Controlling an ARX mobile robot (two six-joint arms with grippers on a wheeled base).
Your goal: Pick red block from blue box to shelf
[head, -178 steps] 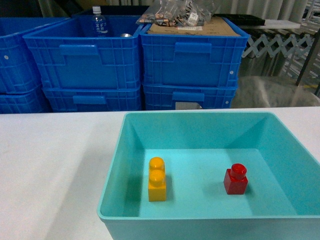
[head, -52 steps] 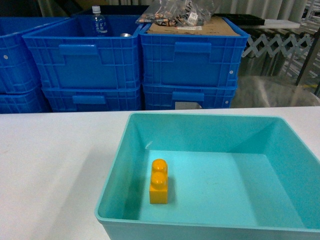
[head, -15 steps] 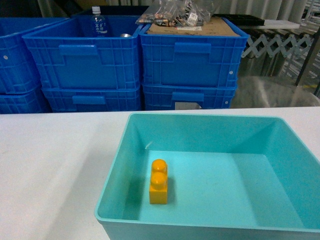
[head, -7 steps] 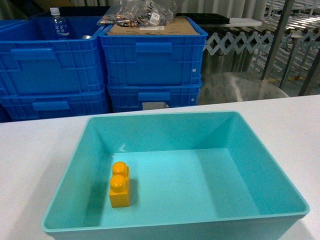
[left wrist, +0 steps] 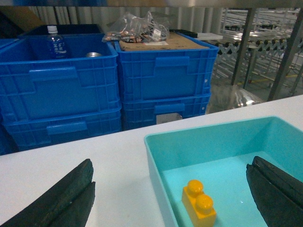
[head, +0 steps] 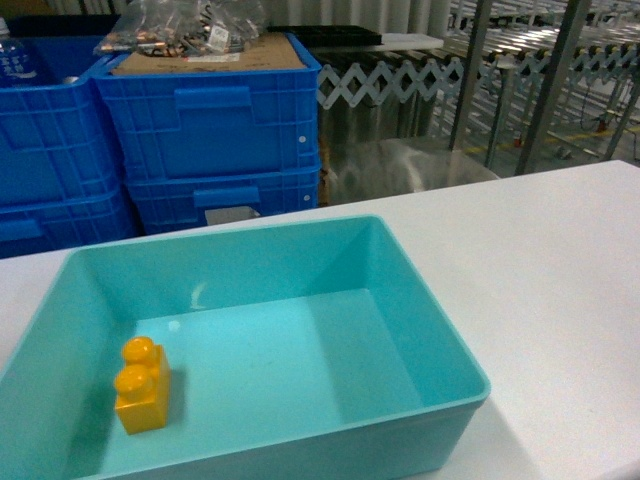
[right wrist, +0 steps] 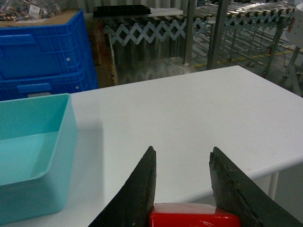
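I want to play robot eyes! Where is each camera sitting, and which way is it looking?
Head: up on the robot, looking down at the light turquoise plastic tub holding a yellow two-stud brick; no robot parts show.
Left wrist: on the left arm, looking forward between the open left gripper at the tub and the dark blue ribbed crates.
Right wrist: on the right arm, looking over the white table; the right gripper pinches the small glossy red brick.
Shared: all three show the tub and crates.

White table, the blue box directly on it near one edge.
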